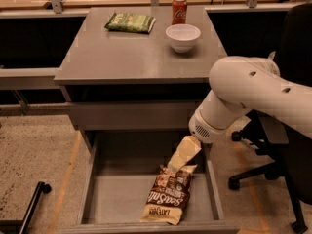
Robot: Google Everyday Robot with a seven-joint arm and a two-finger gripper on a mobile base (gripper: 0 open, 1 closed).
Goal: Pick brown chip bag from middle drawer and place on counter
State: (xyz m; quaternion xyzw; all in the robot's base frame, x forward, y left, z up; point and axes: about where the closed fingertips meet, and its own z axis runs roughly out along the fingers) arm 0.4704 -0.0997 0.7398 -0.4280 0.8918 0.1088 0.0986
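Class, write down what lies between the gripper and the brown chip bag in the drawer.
Nothing. In the camera view the gripper meets the upper end of the brown chip bag inside the middle drawer; no other object shows between them.

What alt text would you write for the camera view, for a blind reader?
The robot's hand is down in the open drawer, at the top end of the chip bag lying there. On the counter above sit a green bag, a bowl and a can.
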